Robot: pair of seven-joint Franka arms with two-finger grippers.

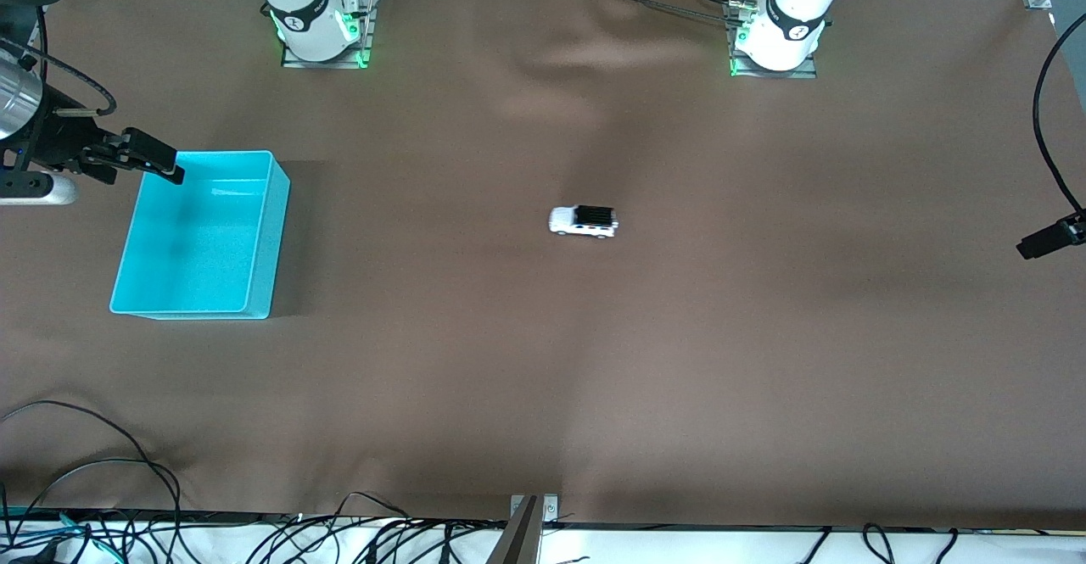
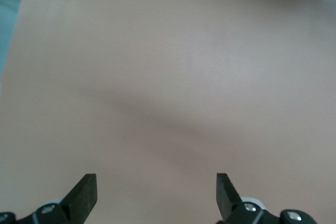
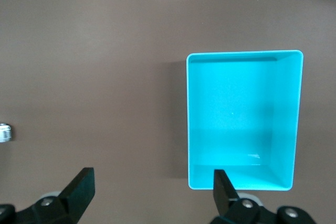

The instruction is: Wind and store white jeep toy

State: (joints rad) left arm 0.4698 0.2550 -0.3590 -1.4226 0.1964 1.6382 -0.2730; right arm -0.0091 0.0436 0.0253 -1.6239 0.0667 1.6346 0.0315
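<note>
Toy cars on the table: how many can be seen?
1. The white jeep toy stands on the brown table near its middle, apart from the cyan bin at the right arm's end. The bin looks empty.

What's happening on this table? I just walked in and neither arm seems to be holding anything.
Nothing is being handled yet. The white jeep toy sits alone on the brown table, mid-table, untouched. The cyan bin stands empty toward the right arm's end. The right gripper hangs open over the bin's rim nearest the bases. The left gripper is open over bare cloth at the left arm's end. Winding and storing are both not yet done.
</note>
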